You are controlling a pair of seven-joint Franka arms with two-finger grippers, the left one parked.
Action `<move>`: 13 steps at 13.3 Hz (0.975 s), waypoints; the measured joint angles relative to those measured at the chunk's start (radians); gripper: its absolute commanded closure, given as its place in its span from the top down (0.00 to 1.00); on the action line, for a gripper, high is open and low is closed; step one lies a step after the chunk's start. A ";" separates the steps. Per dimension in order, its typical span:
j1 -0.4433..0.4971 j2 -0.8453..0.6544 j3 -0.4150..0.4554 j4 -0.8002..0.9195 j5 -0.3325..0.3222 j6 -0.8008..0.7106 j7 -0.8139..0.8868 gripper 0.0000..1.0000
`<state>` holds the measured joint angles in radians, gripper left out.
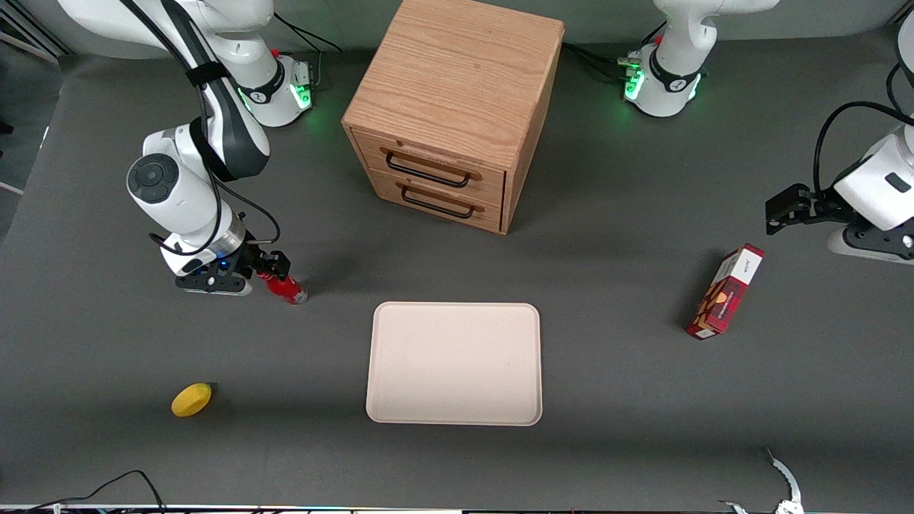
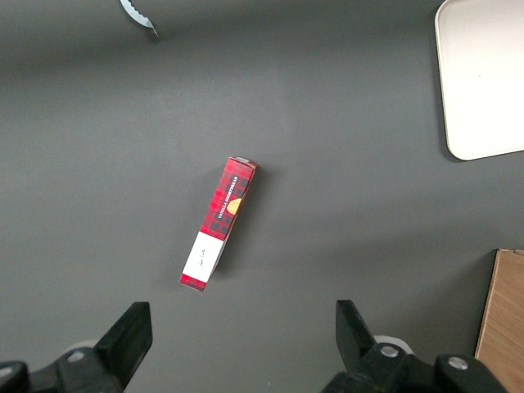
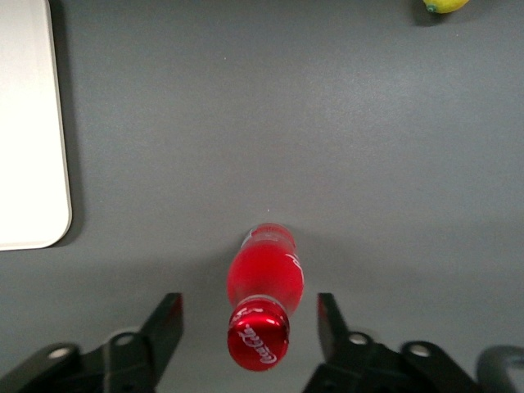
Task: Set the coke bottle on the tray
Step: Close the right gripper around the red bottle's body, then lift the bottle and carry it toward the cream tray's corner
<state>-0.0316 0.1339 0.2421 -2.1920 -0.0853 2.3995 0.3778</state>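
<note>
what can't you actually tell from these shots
- Whether the coke bottle touches the tool: the right wrist view shows open fingers on either side with gaps.
- Bottle's base contact with the table: front view, the tool covers its cap end.
- Drawer contents: cabinet drawers are shut.
- Lemon: cut off by the frame edge in the right wrist view.
- Tray: only partly visible in both wrist views.

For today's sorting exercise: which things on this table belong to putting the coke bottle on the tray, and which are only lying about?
Belong to the job:
coke bottle, upright between the open fingers
tray, nothing on it
gripper, at the bottle

Lying about:
lemon
red-and-white box
wooden drawer cabinet
</note>
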 measured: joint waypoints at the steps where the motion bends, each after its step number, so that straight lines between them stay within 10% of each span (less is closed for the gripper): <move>1: 0.000 0.000 0.000 0.000 -0.003 0.000 0.000 0.00; 8: 0.000 -0.004 0.001 0.018 -0.032 -0.011 -0.001 0.00; 13: 0.000 -0.037 0.008 0.319 -0.031 -0.375 -0.019 0.00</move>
<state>-0.0319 0.0966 0.2506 -1.8726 -0.1158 2.0247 0.3585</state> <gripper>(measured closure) 0.687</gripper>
